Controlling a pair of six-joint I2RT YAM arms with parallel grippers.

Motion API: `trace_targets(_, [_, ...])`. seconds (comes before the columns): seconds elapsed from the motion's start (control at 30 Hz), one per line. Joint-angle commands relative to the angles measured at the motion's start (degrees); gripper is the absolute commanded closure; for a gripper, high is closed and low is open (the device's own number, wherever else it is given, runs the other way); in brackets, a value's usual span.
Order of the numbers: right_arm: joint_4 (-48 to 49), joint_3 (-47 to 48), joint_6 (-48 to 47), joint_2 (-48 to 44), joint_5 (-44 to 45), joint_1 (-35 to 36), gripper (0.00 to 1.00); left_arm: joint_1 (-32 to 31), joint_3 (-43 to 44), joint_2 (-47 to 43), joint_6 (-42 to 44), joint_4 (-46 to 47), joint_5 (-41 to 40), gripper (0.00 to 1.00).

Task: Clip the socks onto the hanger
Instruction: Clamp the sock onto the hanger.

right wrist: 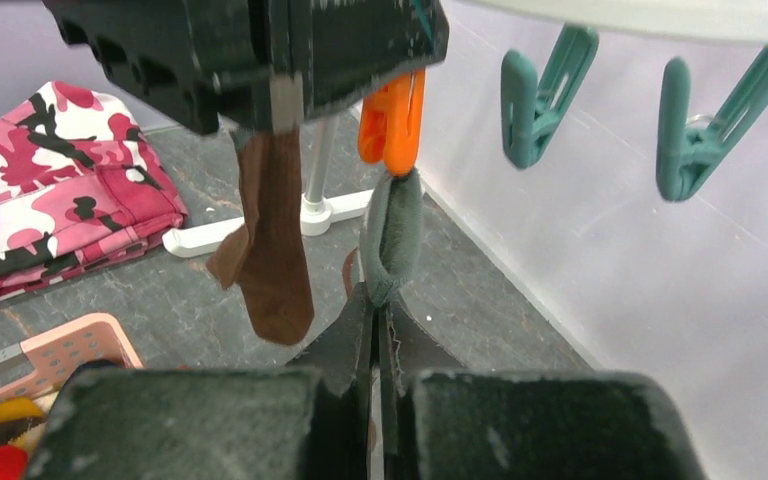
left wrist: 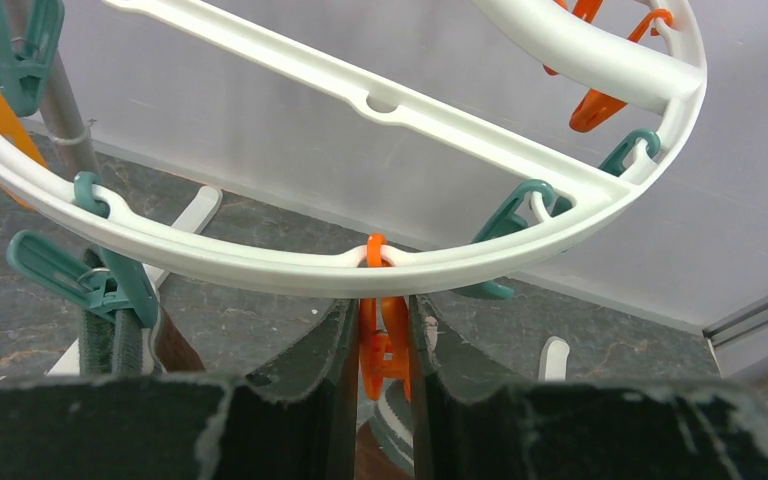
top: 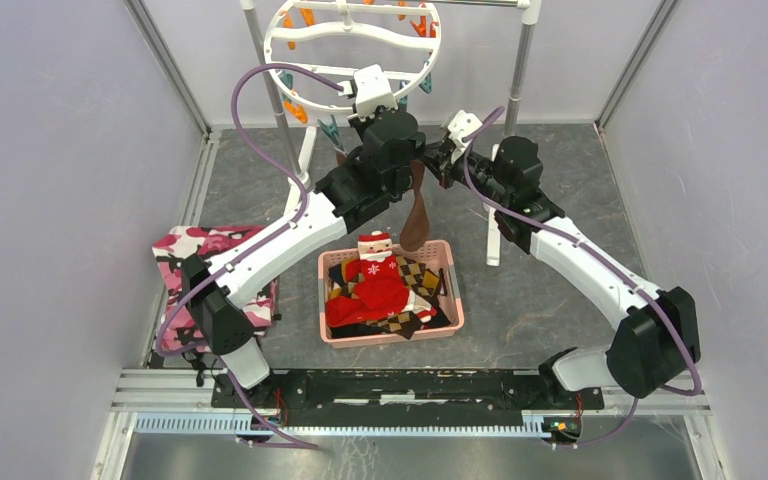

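Near edge: pink basket [top: 392,339] on the worktop [top: 590,170], with the Santa sock [top: 375,270] and argyle socks [top: 415,272] lying in it, none wanted here. Above its far rim the second sock [top: 415,215] hangs free, dark brown, toe down. Right gripper [right wrist: 376,300] is pressed together on that sock's grey-green cuff [right wrist: 392,235], holding it up so the cuff's top edge meets the mouth of the orange clip [right wrist: 392,125]. Whether fabric sits between the clip's jaws cannot be told. Left gripper [left wrist: 382,305] pinches that clip from both sides, apparently squeezing it open. Beyond, the first sock [right wrist: 272,260] dangles, seemingly from a teal clip [left wrist: 90,280] on the white hanger [left wrist: 260,272]. Judged step: clipping the second sock. Next call: seat the cuff deeper in the mouth, then the left eases off before the right lets go.
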Motion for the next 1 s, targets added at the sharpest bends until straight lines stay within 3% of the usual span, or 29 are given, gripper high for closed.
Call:
trace_targets(0.0, [2.0, 4.2, 0.2, 0.7, 1.1, 0.9, 1.00, 0.3, -0.1, -2.7, -1.2, 1.5, -0.5, 0.81])
trace_targets(0.97, [-0.5, 8.5, -7.3, 1.1, 6.7, 5.1, 1.00, 0.3, -0.5, -2.9, -3.8, -0.9, 1.7, 0.80])
